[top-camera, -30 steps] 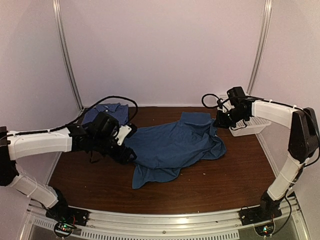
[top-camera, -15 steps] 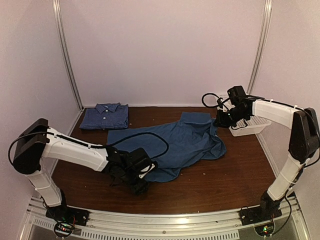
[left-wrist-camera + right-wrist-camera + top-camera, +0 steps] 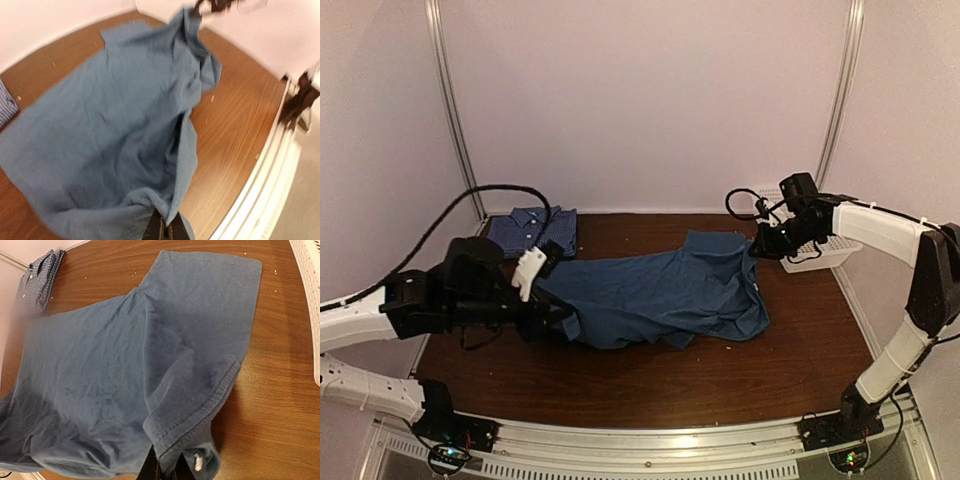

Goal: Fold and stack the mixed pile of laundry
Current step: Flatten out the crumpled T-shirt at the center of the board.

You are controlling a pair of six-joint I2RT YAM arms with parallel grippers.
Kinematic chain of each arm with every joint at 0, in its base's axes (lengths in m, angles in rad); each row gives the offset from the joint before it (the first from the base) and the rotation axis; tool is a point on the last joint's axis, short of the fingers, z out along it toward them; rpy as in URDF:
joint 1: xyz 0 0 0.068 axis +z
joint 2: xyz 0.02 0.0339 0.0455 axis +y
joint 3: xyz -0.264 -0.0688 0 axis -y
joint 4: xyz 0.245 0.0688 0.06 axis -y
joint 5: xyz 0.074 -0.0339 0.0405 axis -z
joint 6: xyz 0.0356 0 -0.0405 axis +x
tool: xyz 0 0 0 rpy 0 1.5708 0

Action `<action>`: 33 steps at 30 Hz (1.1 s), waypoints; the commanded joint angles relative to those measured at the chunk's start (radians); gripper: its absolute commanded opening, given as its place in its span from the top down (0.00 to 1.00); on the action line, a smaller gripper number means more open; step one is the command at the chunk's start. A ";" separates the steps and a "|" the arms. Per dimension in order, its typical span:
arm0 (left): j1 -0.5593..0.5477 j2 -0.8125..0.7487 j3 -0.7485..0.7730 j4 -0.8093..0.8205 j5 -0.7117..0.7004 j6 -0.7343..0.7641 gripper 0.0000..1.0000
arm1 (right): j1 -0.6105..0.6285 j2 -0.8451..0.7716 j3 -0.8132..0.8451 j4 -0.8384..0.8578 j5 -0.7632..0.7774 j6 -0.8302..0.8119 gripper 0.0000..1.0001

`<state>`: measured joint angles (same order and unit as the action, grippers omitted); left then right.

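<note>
Now | step: spreading plain teal-blue cloth t-shirt flat | left gripper, right gripper each clamped on opposite edges | next, likely: draw taut, lower evenly

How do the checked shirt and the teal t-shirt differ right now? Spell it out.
The checked shirt is folded into a compact rectangle; the teal t-shirt is stretched out and wrinkled. The checked shirt lies untouched at the back left; the teal t-shirt is pinched by the left gripper and right gripper. Both are blue garments on the table.
</note>
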<state>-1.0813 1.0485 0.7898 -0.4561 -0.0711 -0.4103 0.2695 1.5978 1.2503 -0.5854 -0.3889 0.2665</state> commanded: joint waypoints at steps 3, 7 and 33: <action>0.355 -0.105 0.048 0.017 0.138 -0.014 1.00 | 0.008 0.134 0.071 0.030 0.018 -0.036 0.94; 0.526 0.088 0.120 0.034 0.124 -0.050 1.00 | 0.010 0.317 0.247 0.005 0.065 -0.045 0.96; 0.682 0.565 0.269 0.086 0.166 -0.086 1.00 | 0.612 0.052 -0.152 0.065 0.080 0.036 0.52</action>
<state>-0.4065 1.6157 1.0294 -0.4114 0.0727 -0.5003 0.8539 1.5826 1.1454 -0.5850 -0.3145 0.2501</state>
